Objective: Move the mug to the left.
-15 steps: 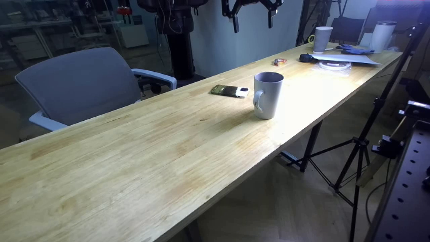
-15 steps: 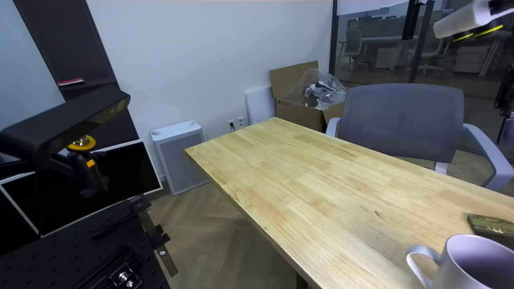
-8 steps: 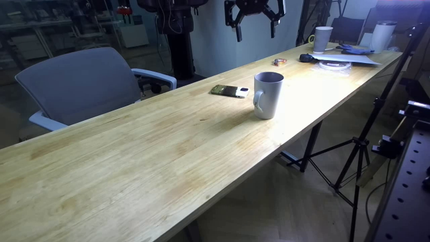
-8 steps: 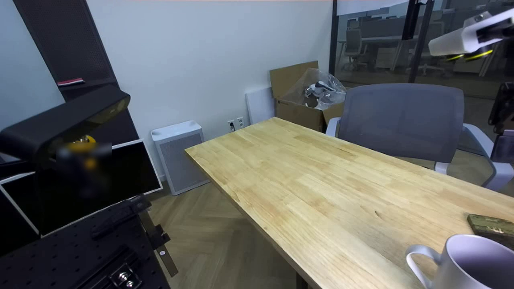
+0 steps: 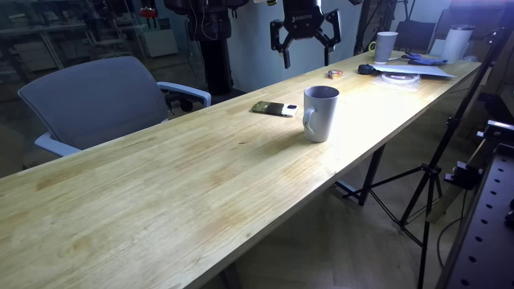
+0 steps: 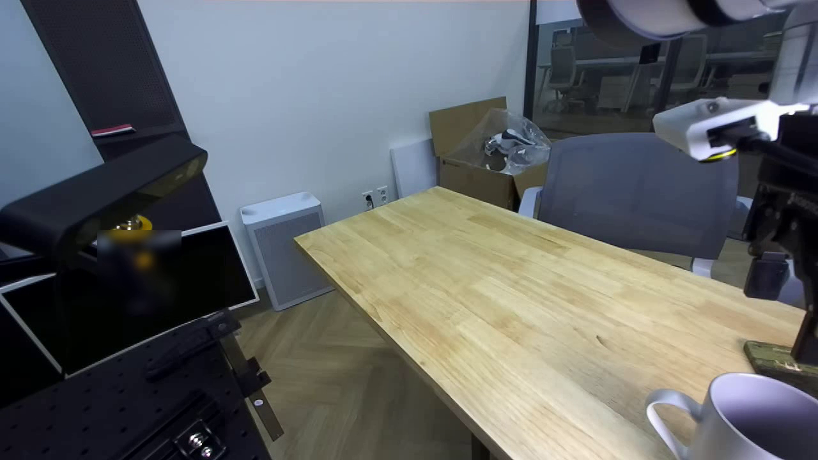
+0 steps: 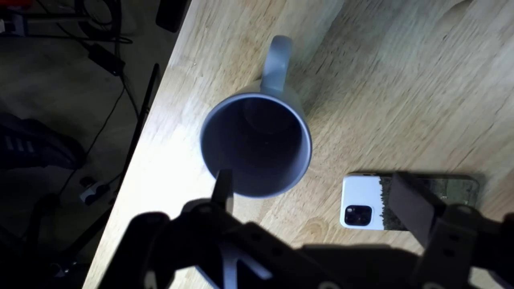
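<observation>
The tall light grey-white mug [image 5: 320, 120] stands upright on the wooden table, its handle toward the table's bare end. An exterior view cuts the mug [image 6: 735, 421] off at the lower right corner. My gripper [image 5: 306, 62] is open, nothing between its fingers, and hangs in the air above and beyond the mug. In the wrist view the gripper [image 7: 312, 176] spans bare wood and part of the phone. One finger [image 7: 223, 190] overlaps the rim of the mug [image 7: 257, 148]; whether they touch cannot be told, but an exterior view shows them apart.
A phone [image 5: 275, 108] in a patterned case lies beside the mug, under the other finger in the wrist view. Farther along the table are a smaller white cup [image 5: 386, 47], a tumbler [image 5: 457, 44], blue gloves [image 5: 425, 59] and paper [image 5: 413, 70]. A chair [image 5: 96, 100] borders the long edge.
My gripper has come down toward the table, and more of the arm now shows in both exterior views. Its jaws have stayed open. The mug and phone have not moved.
</observation>
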`<state>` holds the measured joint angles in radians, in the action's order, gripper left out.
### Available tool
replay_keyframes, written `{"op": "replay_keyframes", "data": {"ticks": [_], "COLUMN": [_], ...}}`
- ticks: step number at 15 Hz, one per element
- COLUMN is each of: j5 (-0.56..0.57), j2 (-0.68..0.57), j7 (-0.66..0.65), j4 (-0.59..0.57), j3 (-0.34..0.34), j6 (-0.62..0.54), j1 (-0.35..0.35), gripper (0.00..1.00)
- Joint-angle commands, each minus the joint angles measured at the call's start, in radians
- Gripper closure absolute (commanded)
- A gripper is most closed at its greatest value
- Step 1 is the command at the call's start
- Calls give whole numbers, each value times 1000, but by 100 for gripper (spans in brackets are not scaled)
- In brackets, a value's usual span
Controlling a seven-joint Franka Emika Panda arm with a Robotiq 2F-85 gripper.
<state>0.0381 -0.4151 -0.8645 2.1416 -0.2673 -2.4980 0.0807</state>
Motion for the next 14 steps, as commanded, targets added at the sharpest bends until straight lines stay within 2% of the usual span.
{"op": "replay_keyframes", "data": {"ticks": [1,11,14], "j5": [-6,-7,-21], "j2": [-6,-9,-50], "j7": [7,9,37], "j4": [5,10,-32], "j3": [-5,-3,6], "j6": [-6,-16,16], "j1": [-6,-7,7], "gripper": [0,0,0]}}
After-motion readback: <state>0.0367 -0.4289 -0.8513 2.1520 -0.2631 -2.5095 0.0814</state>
